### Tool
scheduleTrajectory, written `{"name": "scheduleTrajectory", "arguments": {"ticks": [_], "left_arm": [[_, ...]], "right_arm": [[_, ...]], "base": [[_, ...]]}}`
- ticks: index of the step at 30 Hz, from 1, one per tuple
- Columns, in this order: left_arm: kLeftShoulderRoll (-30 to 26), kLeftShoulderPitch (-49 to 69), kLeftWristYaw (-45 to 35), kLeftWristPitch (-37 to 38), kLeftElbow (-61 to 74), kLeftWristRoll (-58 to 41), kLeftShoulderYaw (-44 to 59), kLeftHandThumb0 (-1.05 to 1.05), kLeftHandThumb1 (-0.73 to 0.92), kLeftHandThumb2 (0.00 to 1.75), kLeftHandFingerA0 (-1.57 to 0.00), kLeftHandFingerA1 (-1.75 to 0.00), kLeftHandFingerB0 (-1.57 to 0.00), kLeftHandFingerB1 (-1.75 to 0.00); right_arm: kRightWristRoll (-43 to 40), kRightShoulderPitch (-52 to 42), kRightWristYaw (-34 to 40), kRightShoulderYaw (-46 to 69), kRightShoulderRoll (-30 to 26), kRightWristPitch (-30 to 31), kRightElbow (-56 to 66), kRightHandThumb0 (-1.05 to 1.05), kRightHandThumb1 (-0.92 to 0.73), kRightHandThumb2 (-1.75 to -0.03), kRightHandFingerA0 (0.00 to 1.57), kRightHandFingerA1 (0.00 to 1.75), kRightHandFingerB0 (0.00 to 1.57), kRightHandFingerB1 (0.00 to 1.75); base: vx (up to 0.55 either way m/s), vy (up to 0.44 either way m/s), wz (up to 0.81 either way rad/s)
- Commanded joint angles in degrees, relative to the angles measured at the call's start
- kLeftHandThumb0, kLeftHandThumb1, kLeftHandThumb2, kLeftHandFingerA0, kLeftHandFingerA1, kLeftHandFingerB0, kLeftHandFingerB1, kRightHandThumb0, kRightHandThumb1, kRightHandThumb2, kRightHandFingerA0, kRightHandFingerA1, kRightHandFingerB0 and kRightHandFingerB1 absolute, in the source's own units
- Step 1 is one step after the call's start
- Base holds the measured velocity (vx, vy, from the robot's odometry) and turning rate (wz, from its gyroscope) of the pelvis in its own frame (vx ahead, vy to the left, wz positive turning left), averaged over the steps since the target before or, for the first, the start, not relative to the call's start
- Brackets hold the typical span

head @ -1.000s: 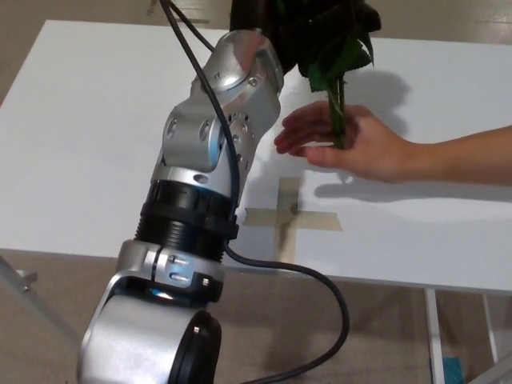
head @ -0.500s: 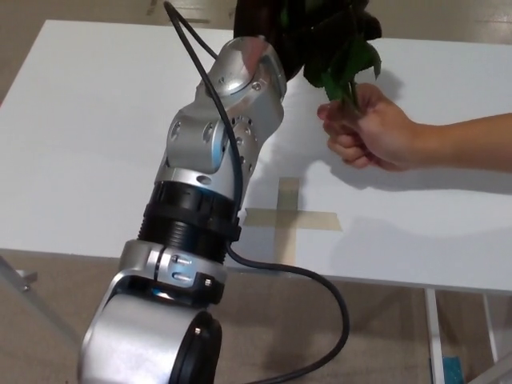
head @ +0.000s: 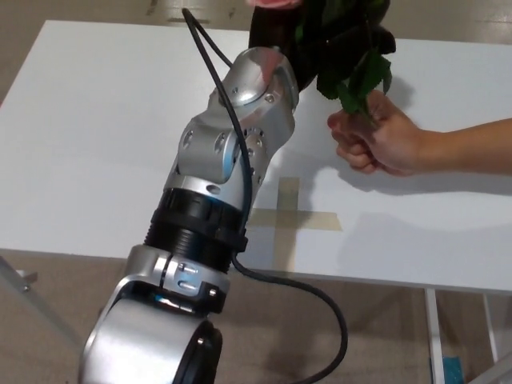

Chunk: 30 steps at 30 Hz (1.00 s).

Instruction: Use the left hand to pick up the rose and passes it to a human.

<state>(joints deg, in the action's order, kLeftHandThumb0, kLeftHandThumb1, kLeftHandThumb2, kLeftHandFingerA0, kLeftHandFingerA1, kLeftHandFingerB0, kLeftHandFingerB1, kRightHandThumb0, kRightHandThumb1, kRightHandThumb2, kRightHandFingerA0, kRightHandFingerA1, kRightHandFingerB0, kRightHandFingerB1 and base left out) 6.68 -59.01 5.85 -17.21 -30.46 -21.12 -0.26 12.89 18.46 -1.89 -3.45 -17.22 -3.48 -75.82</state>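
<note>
Above the white counter point(head: 96, 120), the robot's left arm rises steeply from the lower left, its silver forearm tilted up and to the right. The left hand point(head: 276, 36) is a dark shape at the top edge, partly cut off and screened by leaves, so whether its fingers are clamped on the stem cannot be told. The rose point(head: 352, 56) hangs there, green leaves drooping, its lower stem enclosed in the fist of a person's hand point(head: 380, 136) reaching in from the right. A tape cross point(head: 292, 216) lies on the counter below.
</note>
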Motion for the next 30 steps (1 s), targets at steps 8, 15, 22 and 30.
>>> {"name": "scheduleTrajectory", "arguments": {"ticks": [8,15,22,30], "left_arm": [[2.79,9.89,-13.86,-9.5,3.59,-1.68,-10.27,-0.7,0.44,0.78,0.0,-0.09,0.0,-0.07],[-3.82,11.17,-21.51,-10.81,5.98,-1.32,-13.0,-0.85,0.47,0.55,0.0,0.0,0.0,-0.02],[-12.93,13.79,-28.22,-12.1,10.66,0.16,-14.54,-0.79,0.48,0.55,0.0,0.0,0.0,-0.02],[-26.92,15.45,-35.4,-14.05,15.59,-0.11,-12.3,-0.75,0.48,0.55,0.0,0.0,0.0,-0.01]], "right_arm": [[0.02,-3.17,-1.03,-0.11,0.42,0.0,-0.28,-0.35,-0.61,-0.77,0.62,0.54,0.48,0.48],[0.13,-4.97,-0.77,-0.26,0.55,-0.26,-0.4,-0.28,-0.7,-0.6,0.68,0.45,0.52,0.38],[0.39,-7.47,-0.47,-0.68,0.94,-0.58,-0.6,-0.36,-0.61,-0.77,0.63,0.54,0.48,0.48],[0.96,-9.09,-0.31,-1.56,1.13,-0.77,-0.49,-0.36,-0.61,-0.77,0.63,0.54,0.48,0.48]], "base": [[0.0,0.0,0.0],[0.0,0.0,0.0],[0.0,0.0,0.0],[0.0,0.0,0.0]]}}
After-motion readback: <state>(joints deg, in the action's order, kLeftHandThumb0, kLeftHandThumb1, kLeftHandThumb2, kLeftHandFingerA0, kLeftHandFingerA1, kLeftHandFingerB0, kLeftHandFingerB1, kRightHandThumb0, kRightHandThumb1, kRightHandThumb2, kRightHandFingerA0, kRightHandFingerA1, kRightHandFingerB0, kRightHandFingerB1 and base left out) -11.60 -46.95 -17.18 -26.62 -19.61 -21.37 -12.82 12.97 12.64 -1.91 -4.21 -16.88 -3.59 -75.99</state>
